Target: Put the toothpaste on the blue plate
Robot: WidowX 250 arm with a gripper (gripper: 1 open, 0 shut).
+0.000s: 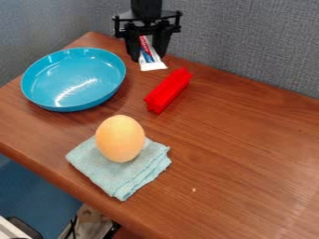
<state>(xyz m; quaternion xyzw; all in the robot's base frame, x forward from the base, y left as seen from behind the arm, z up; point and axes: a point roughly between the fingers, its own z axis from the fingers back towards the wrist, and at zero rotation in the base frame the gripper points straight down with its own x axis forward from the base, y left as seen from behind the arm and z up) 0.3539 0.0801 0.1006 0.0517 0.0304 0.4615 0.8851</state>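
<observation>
Toothpaste pinched, plate off to the side

I have the black gripper [148, 37] closed on the small white red-and-blue toothpaste tube [151, 54], hanging crimp-end down; I judge it could slip before reaching the glossy round blue plate [75, 78].

Wooden table [237, 149]: blue plate [73, 78], red block [167, 90], cloth [119, 164].

No legible text anywhere. The toothpaste [151, 53] carries red and blue printing, too small and blurred to read. The blue plate [50, 93] and red block [167, 90] show no markings.
</observation>
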